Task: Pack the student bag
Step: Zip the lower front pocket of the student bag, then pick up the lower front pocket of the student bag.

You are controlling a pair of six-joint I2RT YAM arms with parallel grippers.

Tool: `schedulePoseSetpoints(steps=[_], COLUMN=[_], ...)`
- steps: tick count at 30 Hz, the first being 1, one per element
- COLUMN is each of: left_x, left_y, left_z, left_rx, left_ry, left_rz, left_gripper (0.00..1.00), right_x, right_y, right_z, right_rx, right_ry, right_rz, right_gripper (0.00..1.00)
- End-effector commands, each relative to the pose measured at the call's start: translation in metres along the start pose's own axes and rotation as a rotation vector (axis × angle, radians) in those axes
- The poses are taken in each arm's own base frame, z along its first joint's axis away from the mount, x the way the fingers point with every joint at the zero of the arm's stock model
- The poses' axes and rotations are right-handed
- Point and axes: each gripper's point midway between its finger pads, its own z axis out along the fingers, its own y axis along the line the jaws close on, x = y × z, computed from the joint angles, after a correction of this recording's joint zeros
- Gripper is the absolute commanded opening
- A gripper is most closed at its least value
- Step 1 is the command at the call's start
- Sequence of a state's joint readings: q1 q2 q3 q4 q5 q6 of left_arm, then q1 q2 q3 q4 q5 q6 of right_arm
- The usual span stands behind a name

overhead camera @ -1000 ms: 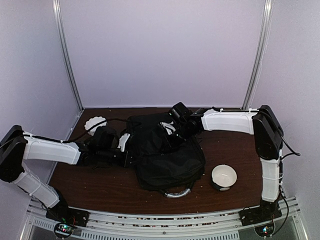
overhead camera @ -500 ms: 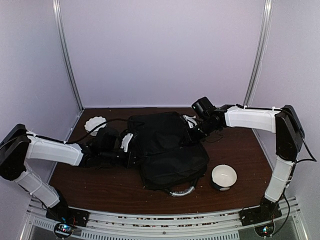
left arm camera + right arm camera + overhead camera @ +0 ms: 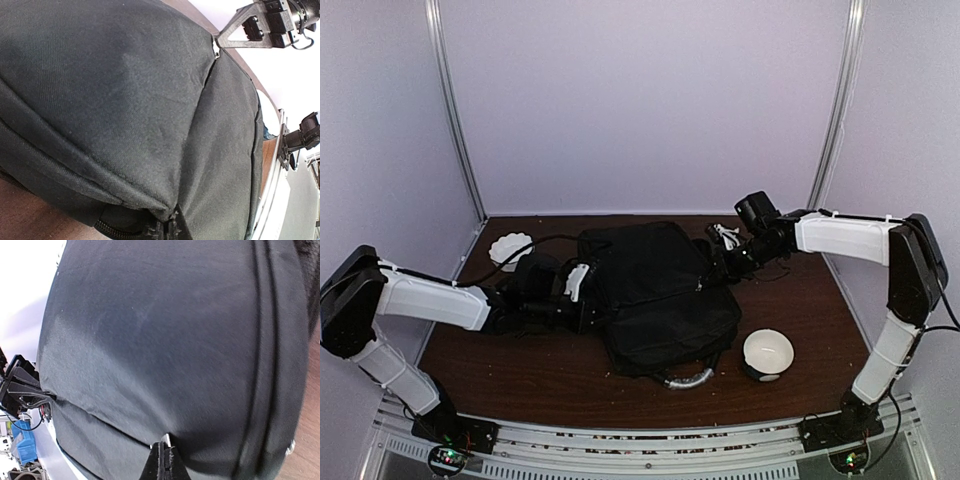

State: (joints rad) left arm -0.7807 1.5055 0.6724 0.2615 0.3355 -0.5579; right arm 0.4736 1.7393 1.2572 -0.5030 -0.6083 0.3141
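Note:
The student bag (image 3: 660,295), a big black backpack, lies flat mid-table with its grey-trimmed handle (image 3: 685,380) toward the near edge. My left gripper (image 3: 582,300) is at the bag's left edge. In the left wrist view its jaws (image 3: 172,227) are shut on a fold of the bag's fabric (image 3: 125,100) beside a zipper. My right gripper (image 3: 720,262) is at the middle of the bag's right side. In the right wrist view it (image 3: 165,455) is shut on a small silvery zipper pull (image 3: 167,441) against the black cloth (image 3: 165,330).
A white bowl (image 3: 767,352) stands on the brown table (image 3: 520,375) right of the bag, near the front. A white scalloped dish (image 3: 510,247) sits at the far left, with a black cable running past it. Walls enclose the table on three sides.
My right gripper has travelled right across the bag's middle, to its right side. The bag's top now lies flatter and smoother. The left arm has barely moved.

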Motion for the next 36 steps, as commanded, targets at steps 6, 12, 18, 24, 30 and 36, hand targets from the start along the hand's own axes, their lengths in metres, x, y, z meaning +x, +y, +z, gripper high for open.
schedulePoseSetpoints(steps=[6,12,18,24,30,36], left_x=[0.0,0.0,-0.004,-0.005,-0.004,-0.003], left_y=[0.014,0.012,0.009,0.008,0.007,0.008], left_z=[0.0,-0.001,0.0,-0.001,-0.002,-0.002], left_rx=[-0.046,-0.042,-0.028,-0.022,-0.02,-0.021], left_ry=[0.016,0.015,0.012,0.007,0.004,0.002], left_rz=[0.012,0.015,0.021,0.019,0.017,0.013], left_gripper=[0.0,0.0,0.0,0.0,0.0,0.0], right_x=[-0.026,-0.028,-0.035,-0.026,-0.014,0.0], right_y=[-0.06,-0.028,0.009,0.016,0.016,0.025], right_z=[-0.041,-0.038,-0.03,-0.011,0.012,0.023], right_rx=[0.19,-0.005,-0.238,-0.276,-0.244,-0.265], right_ry=[-0.16,-0.161,-0.136,-0.062,0.011,0.071], right_rz=[0.057,-0.012,-0.068,-0.088,-0.101,-0.111], right_gripper=[0.0,0.0,0.27,0.37,0.37,0.29])
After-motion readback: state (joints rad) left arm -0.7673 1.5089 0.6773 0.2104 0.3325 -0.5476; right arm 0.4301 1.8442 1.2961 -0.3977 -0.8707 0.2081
